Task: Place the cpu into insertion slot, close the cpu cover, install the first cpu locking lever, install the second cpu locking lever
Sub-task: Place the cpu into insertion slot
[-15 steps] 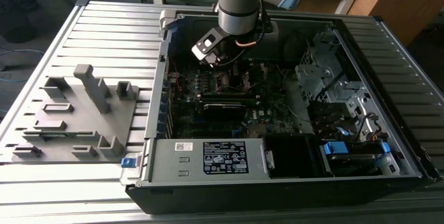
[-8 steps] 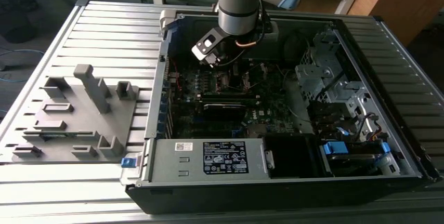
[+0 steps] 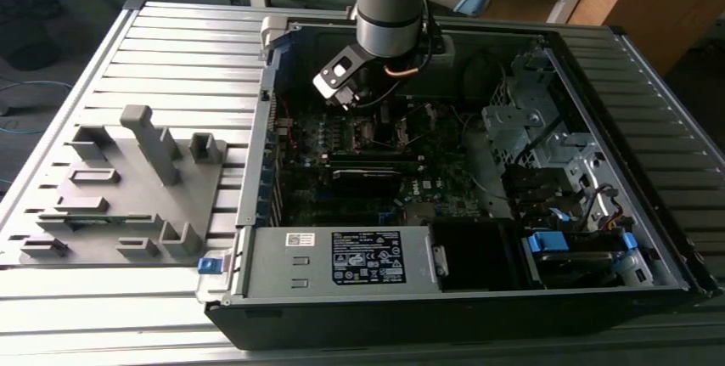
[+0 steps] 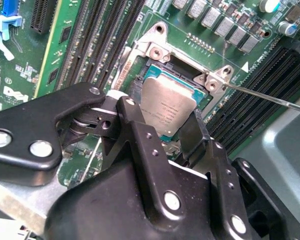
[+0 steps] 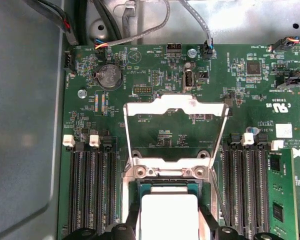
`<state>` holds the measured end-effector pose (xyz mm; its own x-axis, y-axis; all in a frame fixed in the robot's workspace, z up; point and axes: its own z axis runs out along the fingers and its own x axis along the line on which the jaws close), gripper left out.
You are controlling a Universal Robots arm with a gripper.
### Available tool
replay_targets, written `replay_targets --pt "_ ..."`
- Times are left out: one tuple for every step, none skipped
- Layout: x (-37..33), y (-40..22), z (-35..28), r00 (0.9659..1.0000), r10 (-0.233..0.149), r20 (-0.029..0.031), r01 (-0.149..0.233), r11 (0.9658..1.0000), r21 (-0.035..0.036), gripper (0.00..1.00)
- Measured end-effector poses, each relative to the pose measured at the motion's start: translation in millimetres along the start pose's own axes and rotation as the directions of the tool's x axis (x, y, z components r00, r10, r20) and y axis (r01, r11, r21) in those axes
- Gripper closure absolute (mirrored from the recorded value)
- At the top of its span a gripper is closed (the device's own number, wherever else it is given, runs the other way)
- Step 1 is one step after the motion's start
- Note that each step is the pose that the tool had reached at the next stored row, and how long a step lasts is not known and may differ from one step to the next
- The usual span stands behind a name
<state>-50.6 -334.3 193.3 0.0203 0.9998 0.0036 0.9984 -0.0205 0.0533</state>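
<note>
Cpu [image 4: 167, 100] held at the slot [image 4: 159, 52], cover [image 5: 175, 102] open.

We see the gripper [image 4: 162, 120] closed on the cpu in both wrist views, one finger [image 4: 135, 125] against each of two opposite edges. The chip's grey face is up, inside the slot's silvery frame, though we cannot tell whether it is fully seated. In the first wrist view the cover stands swung back from the slot on its hinge, with board showing through its window. A thin lever [image 4: 270, 98] juts from one slot corner. In the exterior view the arm [image 3: 391, 9] reaches down into the open case [image 3: 634, 171].
</note>
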Motion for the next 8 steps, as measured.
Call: replay_targets --pt "0.0 0.0 -0.1 1.0000 0.000 0.0001 0.000 1.0000 0.0000 0.46" --pt "0.0 0.0 -0.1 1.0000 0.000 0.0002 0.000 1.0000 0.0001 0.46" --pt "0.0 0.0 -0.1 1.0000 0.000 0.0002 0.000 1.0000 0.0001 0.46" --pt "0.0 0.0 0.2 1.0000 0.000 0.0002 0.000 1.0000 0.0001 0.46" --pt "0.0 0.0 0.8 1.0000 0.000 0.0004 0.000 1.0000 0.0001 0.46" --pt "-0.1 -0.1 1.3 1.0000 0.000 0.0008 0.000 1.0000 0.0003 0.46" --pt "-0.1 -0.1 1.8 1.0000 0.000 0.0009 0.000 1.0000 0.0005 0.46" --pt "-0.2 -0.2 2.0 1.0000 0.000 0.0009 0.000 1.0000 0.0005 0.46"
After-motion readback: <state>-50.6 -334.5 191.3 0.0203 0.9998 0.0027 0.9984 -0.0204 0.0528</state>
